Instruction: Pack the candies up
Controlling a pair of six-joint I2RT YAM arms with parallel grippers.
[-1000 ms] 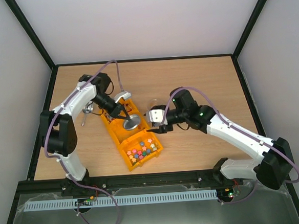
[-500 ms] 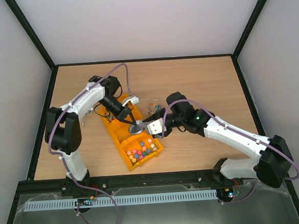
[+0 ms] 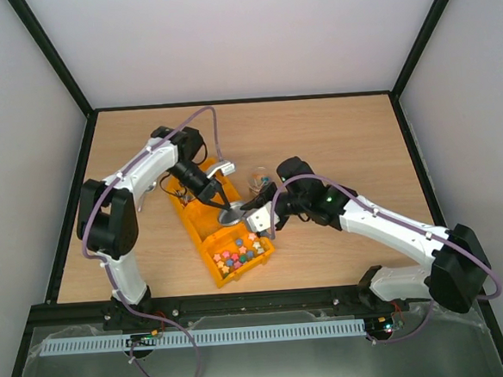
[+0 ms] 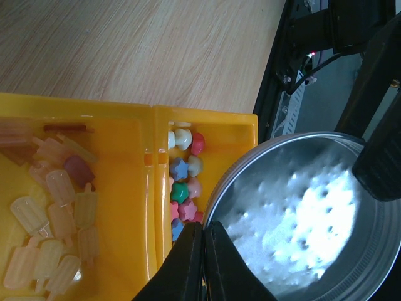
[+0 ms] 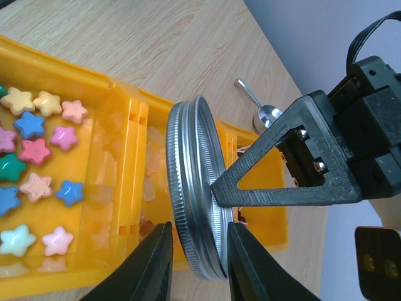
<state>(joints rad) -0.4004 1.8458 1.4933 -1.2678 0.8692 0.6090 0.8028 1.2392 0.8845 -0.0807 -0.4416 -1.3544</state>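
Left fingers (image 4: pixel 183 266) pinch the round silver metal lid (image 5: pixel 191 157); right fingers (image 5: pixel 147 269) straddle its rim, grip unclear; colourful star-shaped candies (image 5: pixel 34 150) lie just nearer.

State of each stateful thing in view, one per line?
lid: off jar, gripped by left gripper, over tray.
right gripper: jaws straddle lid rim, contact unclear.
jar: upright, uncapped.
candies: loose in tray.
scoop: lying on table, untouched.
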